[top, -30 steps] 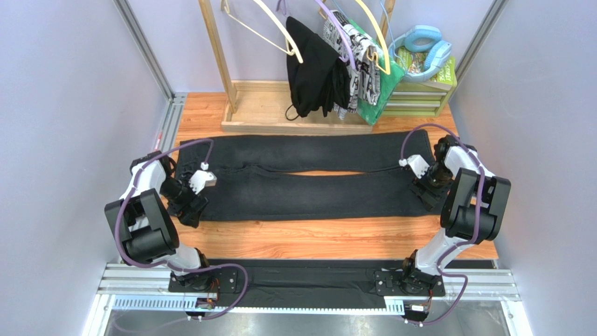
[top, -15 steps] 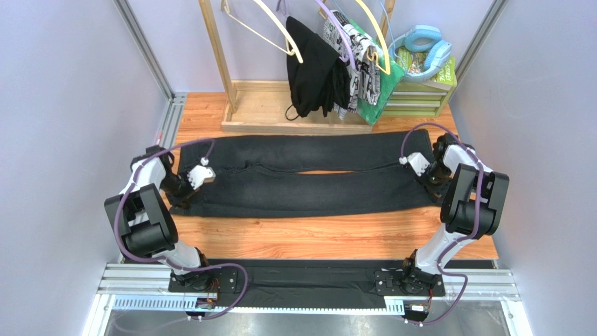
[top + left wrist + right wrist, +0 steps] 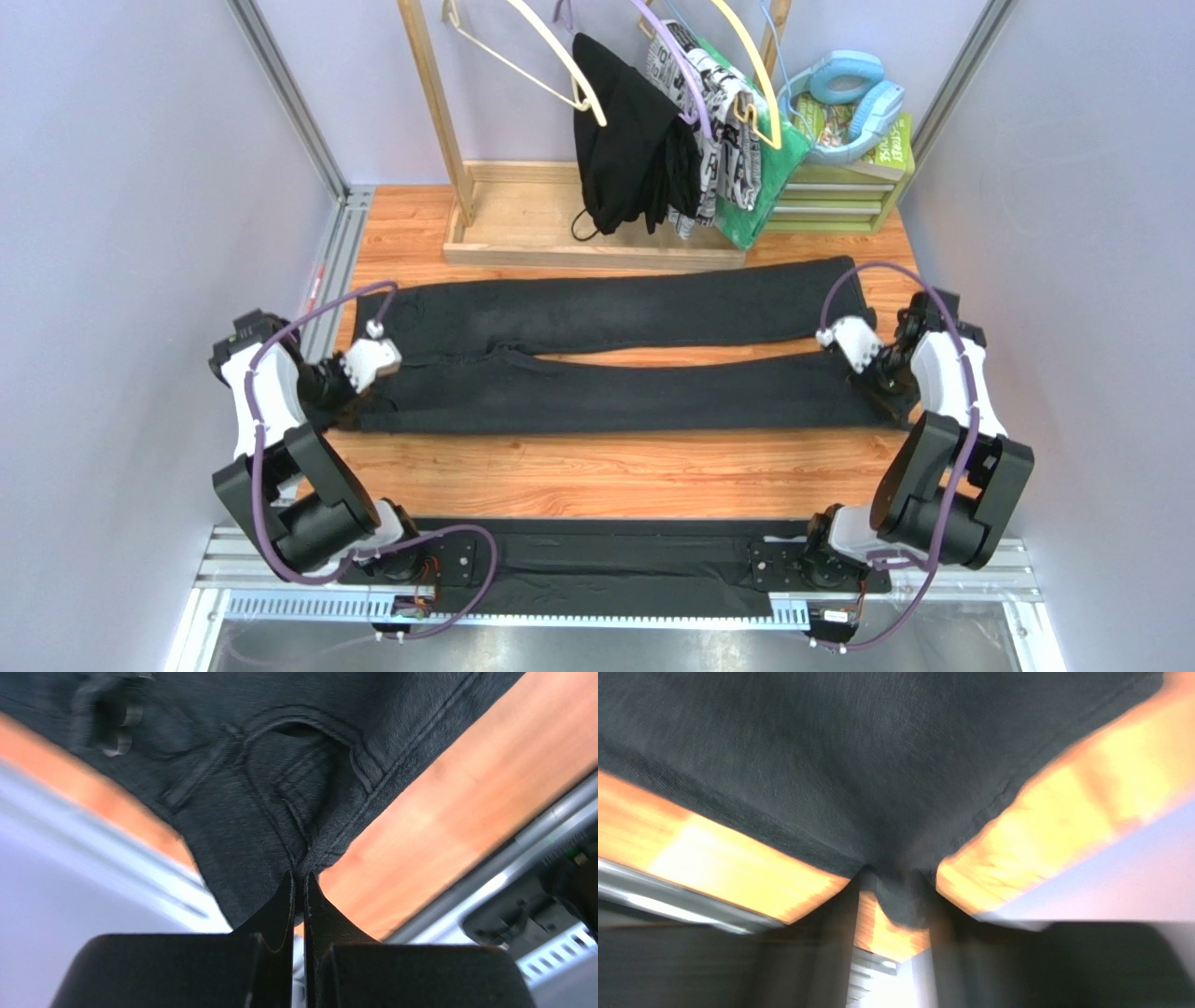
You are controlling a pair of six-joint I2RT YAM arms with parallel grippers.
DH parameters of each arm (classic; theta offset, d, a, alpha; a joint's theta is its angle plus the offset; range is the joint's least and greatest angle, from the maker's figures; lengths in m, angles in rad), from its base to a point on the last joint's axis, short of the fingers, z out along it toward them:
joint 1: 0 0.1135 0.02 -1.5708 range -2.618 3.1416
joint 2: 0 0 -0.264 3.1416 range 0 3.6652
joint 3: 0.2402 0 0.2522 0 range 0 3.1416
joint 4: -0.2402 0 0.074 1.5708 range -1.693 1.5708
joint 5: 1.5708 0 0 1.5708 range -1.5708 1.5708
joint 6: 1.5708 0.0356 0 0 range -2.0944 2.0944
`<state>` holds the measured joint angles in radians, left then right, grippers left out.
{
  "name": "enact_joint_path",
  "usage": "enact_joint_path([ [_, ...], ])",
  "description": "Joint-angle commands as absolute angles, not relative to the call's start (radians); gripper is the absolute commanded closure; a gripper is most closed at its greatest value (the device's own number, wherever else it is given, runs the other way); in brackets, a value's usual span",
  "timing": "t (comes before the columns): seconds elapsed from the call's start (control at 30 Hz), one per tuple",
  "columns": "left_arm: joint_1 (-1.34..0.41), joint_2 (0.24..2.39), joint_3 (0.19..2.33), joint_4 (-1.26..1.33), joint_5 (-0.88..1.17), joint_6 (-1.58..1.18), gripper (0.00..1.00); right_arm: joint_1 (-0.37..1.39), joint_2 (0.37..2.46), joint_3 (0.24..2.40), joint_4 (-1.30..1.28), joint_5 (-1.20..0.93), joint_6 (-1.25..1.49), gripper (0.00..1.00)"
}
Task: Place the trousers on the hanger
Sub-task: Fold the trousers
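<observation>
Both claws pinch the trousers (image 3: 617, 399) stretched across the table (image 3: 631, 476), left claw (image 3: 298, 876) at the waist, right claw (image 3: 892, 885) at a hem; lift both ends level and taut just off the table to straighten them.

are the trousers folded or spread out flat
Spread out: the trousers lie full length across the table, both legs side by side, not doubled over.
</observation>
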<state>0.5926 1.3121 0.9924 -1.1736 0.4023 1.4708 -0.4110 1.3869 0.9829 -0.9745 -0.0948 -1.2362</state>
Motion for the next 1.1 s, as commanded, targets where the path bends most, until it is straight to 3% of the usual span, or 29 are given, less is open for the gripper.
enact_joint_path([
  [0.0,0.627,1.341,0.89,-1.108,0.279,1.605,0.59,-0.417,1.407,0.896,-0.923,-0.014,-1.332,0.21],
  [0.07,0.641,1.332,0.911,-1.13,0.314,1.592,0.47,-0.423,1.416,0.97,-1.021,-0.041,-1.313,0.13],
  [0.2,0.638,1.344,1.003,-1.206,0.412,1.533,0.4,-0.431,1.475,1.158,-1.21,-0.161,-1.252,0.13],
  [0.37,0.56,1.458,1.118,-1.14,0.483,1.251,0.39,-0.408,1.627,1.333,-1.229,-0.27,-1.076,0.22],
  [0.5,0.419,1.525,1.109,-0.92,0.451,1.032,0.4,-0.371,1.782,1.501,-1.144,-0.314,-0.861,0.3],
  [0.83,0.316,1.821,1.314,-0.819,0.405,0.778,0.46,-0.284,2.042,1.768,-0.974,-0.355,-0.532,0.47],
  [1.07,0.31,1.956,1.411,-0.844,0.359,0.804,0.46,-0.253,2.117,1.628,-0.913,-0.195,-0.578,0.59],
])
